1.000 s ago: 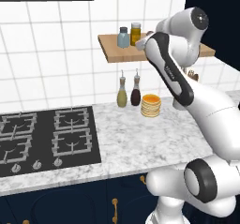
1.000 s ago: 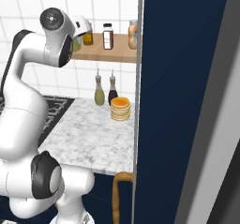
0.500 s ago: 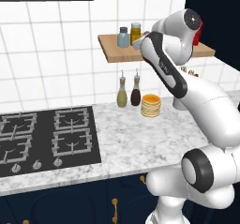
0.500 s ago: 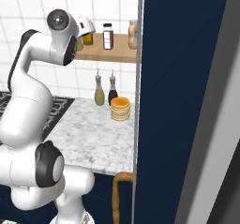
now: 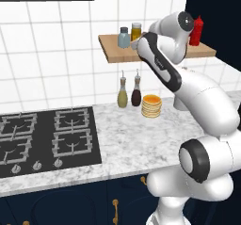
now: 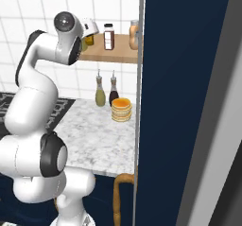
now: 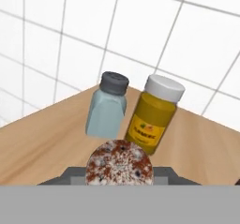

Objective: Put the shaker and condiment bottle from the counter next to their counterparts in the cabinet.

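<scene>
Hand view: yellow jar [image 7: 155, 113], unreadable label

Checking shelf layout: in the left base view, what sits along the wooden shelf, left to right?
Pale blue jar → yellow jar → robot arm, crossing in front of the shelf → red squeeze bottle.

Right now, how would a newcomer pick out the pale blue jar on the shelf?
Find the wood shelf on the white tiled wall above the counter. Near its left end two small jars stand side by side, and the pale blue jar is the left one. Its dark grey cap and blue body set it apart from the yellow jar beside it and the red bottle at the far end.
</scene>
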Controlling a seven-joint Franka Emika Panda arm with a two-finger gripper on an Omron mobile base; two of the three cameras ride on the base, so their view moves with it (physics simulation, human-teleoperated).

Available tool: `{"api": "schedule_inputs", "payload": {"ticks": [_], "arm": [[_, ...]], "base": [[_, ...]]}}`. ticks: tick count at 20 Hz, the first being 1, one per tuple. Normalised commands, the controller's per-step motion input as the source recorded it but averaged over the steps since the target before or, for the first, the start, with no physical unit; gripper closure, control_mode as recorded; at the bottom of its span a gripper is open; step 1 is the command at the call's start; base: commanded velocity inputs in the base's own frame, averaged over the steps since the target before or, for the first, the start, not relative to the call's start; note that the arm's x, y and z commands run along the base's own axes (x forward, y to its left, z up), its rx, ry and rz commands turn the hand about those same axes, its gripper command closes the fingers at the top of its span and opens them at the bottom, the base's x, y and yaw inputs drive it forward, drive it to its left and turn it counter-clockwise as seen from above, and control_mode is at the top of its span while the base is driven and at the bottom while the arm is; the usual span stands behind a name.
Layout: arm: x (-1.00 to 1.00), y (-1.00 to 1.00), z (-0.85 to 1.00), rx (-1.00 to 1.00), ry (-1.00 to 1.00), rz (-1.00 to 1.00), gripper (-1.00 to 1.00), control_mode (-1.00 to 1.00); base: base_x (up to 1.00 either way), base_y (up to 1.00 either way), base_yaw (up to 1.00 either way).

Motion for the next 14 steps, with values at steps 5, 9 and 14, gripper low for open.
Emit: {"api": "schedule_inputs", "payload": {"ticks": [5, 9, 14], "arm": [[0.34, 0.0, -0.02, 0.0, 0.04, 0.0, 1.0, -1.0], [0.27, 0.0, -0.02, 0.0, 0.04, 0.0, 1.0, -1.0], [0.22, 0.0, -0.02, 0.0, 0.01, 0.0, 1.0, -1.0]], "base": [[0.0, 0.0, 0.0], [0.0, 0.0, 0.0], [0.0, 0.0, 0.0]]}}
